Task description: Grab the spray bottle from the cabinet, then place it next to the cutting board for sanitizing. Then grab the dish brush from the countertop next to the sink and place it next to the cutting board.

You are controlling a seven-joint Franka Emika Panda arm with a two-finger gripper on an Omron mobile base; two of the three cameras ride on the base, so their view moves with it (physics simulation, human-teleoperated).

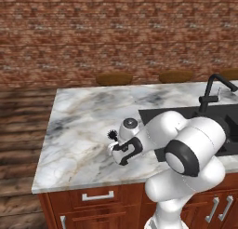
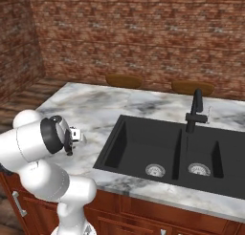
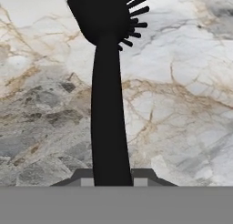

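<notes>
gripper (image 3: 113, 181) sits low over the countertop (image 1: 83, 125), its two dark fingertips (image 3: 86, 178) pressed in against either side of the dish brush (image 3: 108, 104) handle, so it looks clenched on the brush near the handle's end. from the hand view the handle runs straight away from the fingers to the flared bristle head, which points off over the veined marble. in the left base view the bristle head peeks out just beside the wrist, on the open stretch of marble to the left of the sink (image 1: 223, 121). whether the brush is off the slab yet or resting on it, i cannot tell.

the step in hand appears to be securing the brush before carrying it to the cutting board. to do it well, the grip should stay firm and centred on the thin handle, since a hold this far back leaves the heavy head hanging out in front and likely to droop or twist. lifting straight up first, clear of the marble, then moving slowly and level, should keep it from swinging. the faucet (image 1: 214, 90) stands well apart to the right and should be no hindrance.
</notes>
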